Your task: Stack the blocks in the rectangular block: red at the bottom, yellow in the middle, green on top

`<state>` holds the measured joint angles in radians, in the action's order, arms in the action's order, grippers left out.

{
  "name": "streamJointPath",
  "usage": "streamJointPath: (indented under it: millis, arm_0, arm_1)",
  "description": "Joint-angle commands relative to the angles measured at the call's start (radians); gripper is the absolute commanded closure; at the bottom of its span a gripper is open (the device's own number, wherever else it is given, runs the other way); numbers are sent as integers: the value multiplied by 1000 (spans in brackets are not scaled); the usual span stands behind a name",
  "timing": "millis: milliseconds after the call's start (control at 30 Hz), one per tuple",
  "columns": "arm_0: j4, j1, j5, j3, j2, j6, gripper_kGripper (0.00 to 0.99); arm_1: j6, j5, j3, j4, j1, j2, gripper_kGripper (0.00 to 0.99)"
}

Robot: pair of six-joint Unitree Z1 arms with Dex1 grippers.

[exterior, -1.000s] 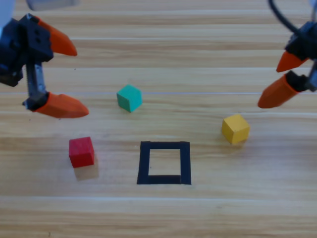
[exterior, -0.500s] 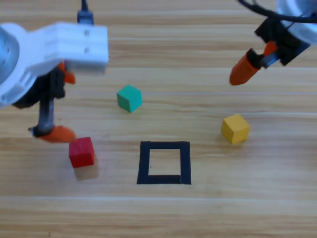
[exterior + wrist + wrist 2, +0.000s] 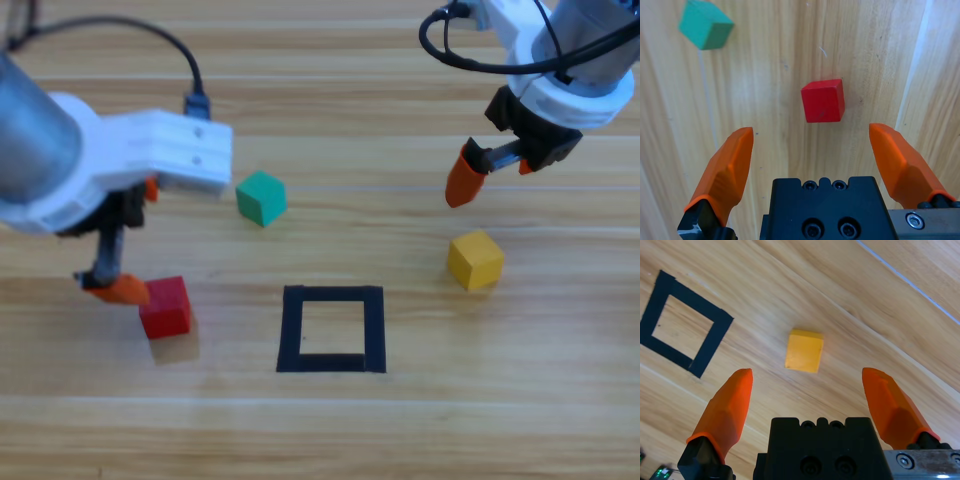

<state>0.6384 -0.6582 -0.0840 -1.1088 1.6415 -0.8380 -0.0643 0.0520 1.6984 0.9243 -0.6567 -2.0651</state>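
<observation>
The red cube (image 3: 165, 306) lies on the table at the left, with my left gripper (image 3: 137, 238) open just above and left of it, one jaw tip close beside it. From the left wrist, the red cube (image 3: 823, 100) sits a little ahead of the open left gripper (image 3: 811, 130), and the teal-green cube (image 3: 705, 24) lies farther off. That teal-green cube (image 3: 261, 197) rests behind the black tape square (image 3: 331, 293), which is hollow. The yellow cube (image 3: 474, 260) lies right of the square. My right gripper (image 3: 493, 175) hovers open behind the yellow cube (image 3: 804, 350), seen ahead of the right gripper (image 3: 807, 371).
The tape square (image 3: 696, 297) appears left of the yellow cube in the right wrist view. Bare wooden table surrounds the cubes, with planks running left to right. Black cables loop off both arms near the top edge.
Both arms swung in from the edges. The left gripper came down beside the red cube. The right gripper moved left and down toward the yellow cube. No cube has moved.
</observation>
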Motion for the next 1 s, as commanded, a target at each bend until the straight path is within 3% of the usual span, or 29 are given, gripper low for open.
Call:
streamJointPath:
  millis: [33,400,700,1000]
  arm_0:
    - [-26,46,17,-23,169,-1,0]
    - [17,46,35,-128,316,69,0]
    - [30,46,13,-137,331,151,0]
    - [43,68,-16,-98,319,181,0]
  arm_1:
    - [-11,-63,-20,34,-14,-105,42]
    - [-2,-34,-33,30,-40,-214,96]
    - [0,-27,14,28,-70,-256,99]
    - [12,-26,33,30,-77,-280,225]
